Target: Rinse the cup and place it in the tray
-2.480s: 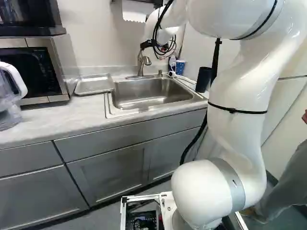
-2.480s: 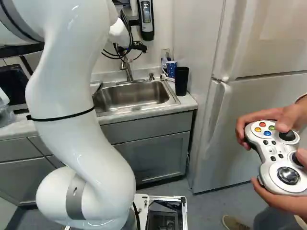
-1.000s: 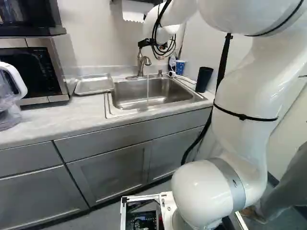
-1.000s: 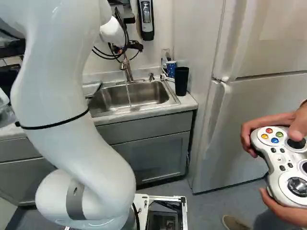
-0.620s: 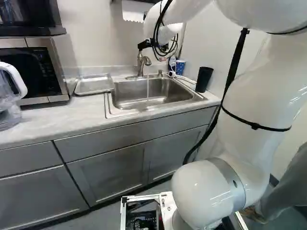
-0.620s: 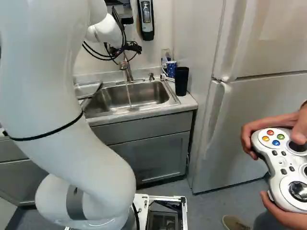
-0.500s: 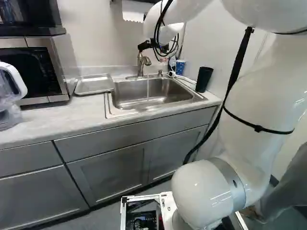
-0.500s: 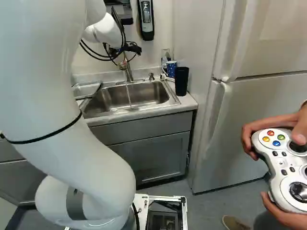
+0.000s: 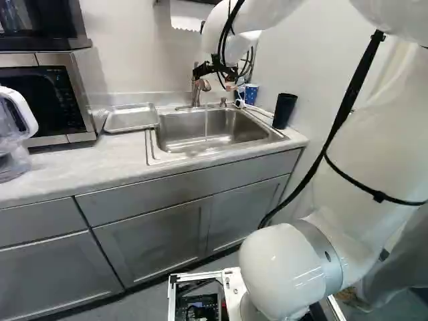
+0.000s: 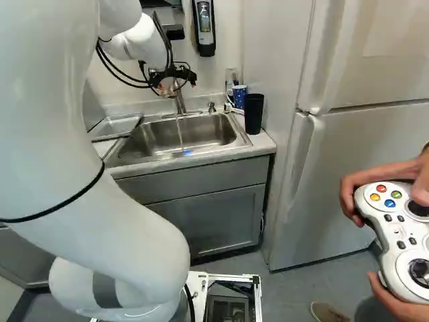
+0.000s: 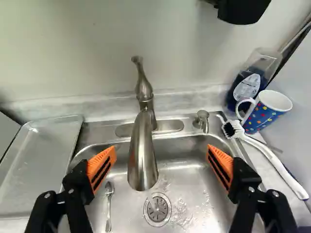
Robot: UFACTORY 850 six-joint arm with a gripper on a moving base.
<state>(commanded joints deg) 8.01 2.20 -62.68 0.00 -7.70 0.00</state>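
Note:
In the right base view my gripper [image 10: 169, 86] is at the faucet, above the sink [image 10: 191, 155]. The wrist view shows the gripper [image 11: 161, 165] wide open, its orange pads on either side of the faucet spout [image 11: 142, 155] and nothing gripped. Water runs from the spout into the basin. A blue mug with coloured dots [image 11: 262, 116] stands upright on the counter right of the sink, beside a soap bottle. A tall black cup [image 9: 284, 111] is nearer the counter's right end. The metal tray [image 9: 131, 118] lies left of the sink.
A white brush [image 11: 269, 155] lies beside the mug; a spoon [image 11: 109, 206] is in the basin. A microwave [image 9: 50, 97] and a clear pitcher [image 9: 15, 137] are at the left. A fridge [image 10: 362, 161] is at the right. Hands hold a controller [image 10: 395, 235] close ahead.
Water has started running from the faucet. My arm's lower links have swung outward and the wrist has tipped and shifted slightly at the faucet. The base and cups have not moved.

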